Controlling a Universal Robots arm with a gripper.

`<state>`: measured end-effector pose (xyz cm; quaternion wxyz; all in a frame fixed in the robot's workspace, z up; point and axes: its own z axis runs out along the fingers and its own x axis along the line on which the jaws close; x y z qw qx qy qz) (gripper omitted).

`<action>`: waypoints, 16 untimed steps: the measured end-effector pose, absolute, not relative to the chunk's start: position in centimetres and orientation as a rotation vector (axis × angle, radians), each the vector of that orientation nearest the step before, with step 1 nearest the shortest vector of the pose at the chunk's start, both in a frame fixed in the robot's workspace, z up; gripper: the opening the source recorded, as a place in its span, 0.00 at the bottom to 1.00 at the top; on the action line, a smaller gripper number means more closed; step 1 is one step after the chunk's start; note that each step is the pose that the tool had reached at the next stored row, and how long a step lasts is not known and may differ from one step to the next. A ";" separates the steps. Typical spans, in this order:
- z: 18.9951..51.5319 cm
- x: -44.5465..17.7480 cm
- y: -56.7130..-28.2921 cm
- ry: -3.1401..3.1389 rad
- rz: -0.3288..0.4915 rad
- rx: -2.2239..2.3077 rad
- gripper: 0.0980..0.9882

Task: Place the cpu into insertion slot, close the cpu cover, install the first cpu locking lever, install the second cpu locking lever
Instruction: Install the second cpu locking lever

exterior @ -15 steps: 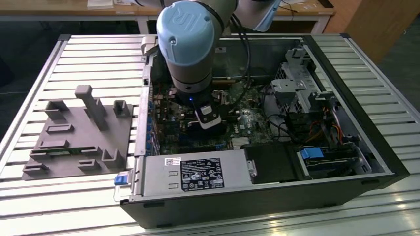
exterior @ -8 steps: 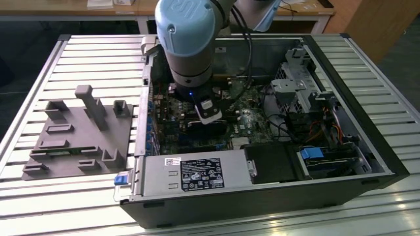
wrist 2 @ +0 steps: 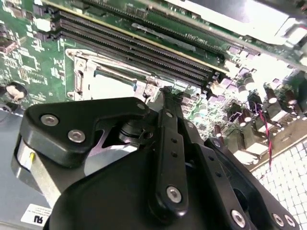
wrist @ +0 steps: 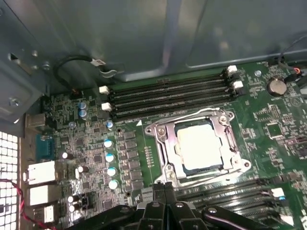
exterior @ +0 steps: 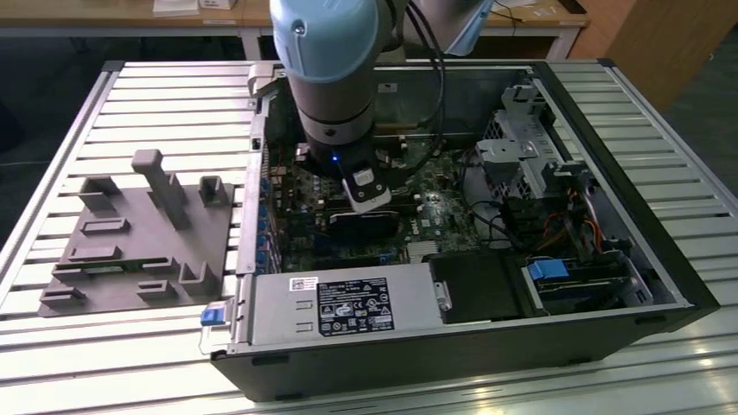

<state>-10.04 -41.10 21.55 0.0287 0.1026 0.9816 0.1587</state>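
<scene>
Slatted metal desk [exterior: 645, 104], open computer case [exterior: 623, 294]; tool [wrist: 164, 188] fingertips pressed together, empty, at rim of cpu cover [wrist: 163, 132]; cpu [wrist: 199, 145] seated in insertion slot [wrist: 178, 164] just beyond

Cpu [wrist: 199, 145] pale silver-grey; cpu cover [wrist: 163, 132] shiny silver frame. Motherboard [wrist: 268, 120] green, black memory slots [wrist: 168, 96]. Pincer [wrist: 164, 190] black. Arm [exterior: 328, 60] light blue-grey. Table [exterior: 69, 285] ribbed silver slats. Grey fixture block [exterior: 144, 238].

Slatted metal table [exterior: 645, 104] carries computer case [exterior: 461, 346] and, apparently, grey fixture [exterior: 138, 242].
</scene>
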 end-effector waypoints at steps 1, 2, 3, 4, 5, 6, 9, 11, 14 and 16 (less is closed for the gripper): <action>21.6 -10.0 -41.1 3.029 0.481 0.319 0.01; 21.6 -9.9 -41.1 3.029 0.474 0.322 0.01; 21.6 -9.8 -41.1 3.028 0.470 0.325 0.01; 21.6 -9.5 -41.1 3.028 0.469 0.327 0.01; 21.6 -9.3 -41.1 3.028 0.468 0.327 0.01; 21.6 -9.0 -41.1 3.028 0.468 0.328 0.01; 21.6 -8.0 -41.1 3.028 0.468 0.329 0.01; 21.6 -7.4 -41.1 3.028 0.468 0.329 0.01; 21.6 -6.6 -41.0 3.028 0.468 0.329 0.01; 21.6 -6.2 -40.9 3.028 0.468 0.329 0.01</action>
